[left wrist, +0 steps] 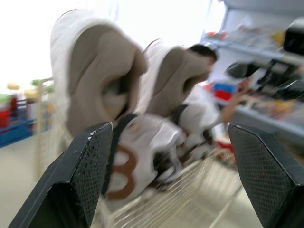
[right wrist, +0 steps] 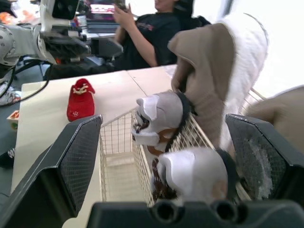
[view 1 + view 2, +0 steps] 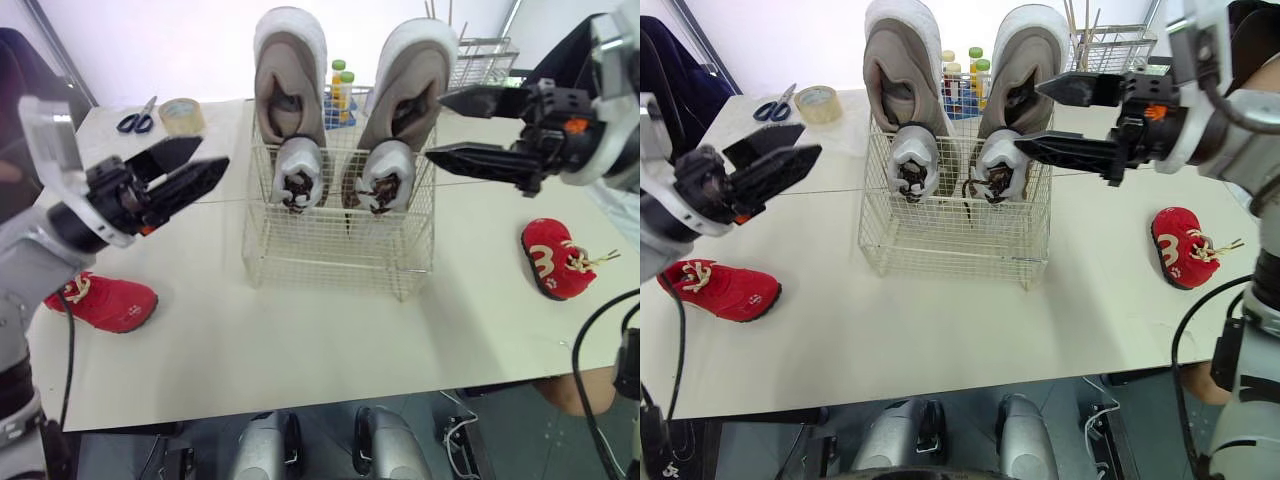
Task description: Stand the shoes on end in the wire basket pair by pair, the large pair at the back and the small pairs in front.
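Currently, centre frame in the head views: a white wire basket (image 3: pixel 330 262) on the pale table (image 3: pixel 300 350). You have four shoes standing on end in it. Two large beige fleece-lined shoes (image 3: pixel 288 85) stand side by side in the back row. Two small grey-and-white lace-up shoes (image 3: pixel 298 172) stand in front, one before each. Behind the basket are small bottles with green and yellow caps (image 3: pixel 343 78). A second wire basket (image 3: pixel 485 58) sits at upper right.

Writing: a brown "3" (image 1: pixel 124 173) on one small grey shoe, seen in the left wrist view.

Outside the basket, on the table: left red lace-up shoe (image 3: pixel 108 300) at the left edge, right red lace-up shoe (image 3: pixel 555 258) at the right, well apart.

Your left pincer (image 3: pixel 208 160): fingers parted, nothing held, left of the basket and clear of it. The left red shoe is below it in frame.

Your right pincer (image 3: pixel 438 128): spread wide, empty, tips at the basket's upper right corner beside a large shoe. I cannot tell whether they touch. The right red shoe lies apart at lower right.

Upper left: blue-handled scissors (image 3: pixel 137 120), roll of tape (image 3: pixel 181 115).
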Tool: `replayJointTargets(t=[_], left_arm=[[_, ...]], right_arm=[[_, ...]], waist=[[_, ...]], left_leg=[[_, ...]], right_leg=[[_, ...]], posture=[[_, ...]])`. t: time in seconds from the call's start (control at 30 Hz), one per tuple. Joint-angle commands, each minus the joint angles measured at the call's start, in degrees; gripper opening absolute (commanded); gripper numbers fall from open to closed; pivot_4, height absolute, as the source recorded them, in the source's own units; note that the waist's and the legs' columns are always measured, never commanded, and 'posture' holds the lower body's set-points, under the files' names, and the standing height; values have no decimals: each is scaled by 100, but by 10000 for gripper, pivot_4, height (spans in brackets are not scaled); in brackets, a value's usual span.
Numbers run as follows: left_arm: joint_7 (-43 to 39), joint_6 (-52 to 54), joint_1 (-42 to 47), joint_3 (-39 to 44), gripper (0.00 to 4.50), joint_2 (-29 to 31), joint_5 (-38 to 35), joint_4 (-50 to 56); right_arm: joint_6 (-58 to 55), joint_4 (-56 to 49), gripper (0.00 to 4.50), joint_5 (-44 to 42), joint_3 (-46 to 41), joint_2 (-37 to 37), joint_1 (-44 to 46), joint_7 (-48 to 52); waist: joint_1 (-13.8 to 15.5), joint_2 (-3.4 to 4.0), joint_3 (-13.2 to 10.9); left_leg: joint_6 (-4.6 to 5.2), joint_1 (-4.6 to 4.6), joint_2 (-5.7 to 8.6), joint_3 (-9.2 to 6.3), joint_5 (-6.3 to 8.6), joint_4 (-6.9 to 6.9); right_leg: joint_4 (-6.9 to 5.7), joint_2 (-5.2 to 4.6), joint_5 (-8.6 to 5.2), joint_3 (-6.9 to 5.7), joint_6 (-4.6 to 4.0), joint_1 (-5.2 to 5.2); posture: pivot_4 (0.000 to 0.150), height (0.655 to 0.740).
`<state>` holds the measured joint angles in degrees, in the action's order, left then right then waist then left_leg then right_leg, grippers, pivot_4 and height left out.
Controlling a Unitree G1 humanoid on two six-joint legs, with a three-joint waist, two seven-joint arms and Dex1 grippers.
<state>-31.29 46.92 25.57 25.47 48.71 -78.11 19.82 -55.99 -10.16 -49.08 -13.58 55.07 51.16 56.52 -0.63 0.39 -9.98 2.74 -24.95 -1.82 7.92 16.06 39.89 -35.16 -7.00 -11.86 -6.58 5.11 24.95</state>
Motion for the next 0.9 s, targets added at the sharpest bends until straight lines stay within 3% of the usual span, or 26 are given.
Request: replayJointTargets(t=[0.03,0.2,0.33,0.47,0.67,0.9], left_arm=[[-454,373,360,-146,39970,304,-366,-85],[-988,668,821,-525,39970,248,-569,-200],[-1139,740,953,-908,39970,-59,-412,-282],[-1461,702,1014,-1141,39970,-181,-97,-305],[-1635,667,1161,-1290,39970,-373,136,-323],[-1505,724,1139,-1238,39970,-488,192,-209]], right_arm=[[-301,97,45000,69,-394,274,150,-593],[-1106,212,45000,209,-992,756,-66,-1553],[-1326,-137,45000,720,-1508,792,-937,-2406],[-1297,-945,45000,1195,-2242,252,-2213,-3211],[-1107,-1943,45000,1736,-3076,-1130,-3956,-4128],[-540,-1962,45000,2198,-3244,-1953,-4788,-4616]], waist=[[-3,1,-1],[23,-1,-5],[21,-4,-4],[20,-6,-5],[60,-4,-4],[85,0,-3]], left_leg=[[0,0,-1,2,0,-1],[-6,-2,-1,8,-4,-11],[-7,-5,-1,7,-5,-12],[-12,-5,0,8,-9,-13],[-38,-6,-3,-6,-26,-22],[-39,-4,-3,-8,-27,-24]], right_leg=[[0,1,0,1,1,2],[-1,3,0,6,5,11],[1,5,0,7,7,9],[-1,7,0,9,10,10],[-6,21,-3,7,16,12],[-7,23,-4,12,14,14]], posture=[[1500,7400],[1500,7400],[1500,7400],[1500,7400],[1500,7400],[1500,7400]])
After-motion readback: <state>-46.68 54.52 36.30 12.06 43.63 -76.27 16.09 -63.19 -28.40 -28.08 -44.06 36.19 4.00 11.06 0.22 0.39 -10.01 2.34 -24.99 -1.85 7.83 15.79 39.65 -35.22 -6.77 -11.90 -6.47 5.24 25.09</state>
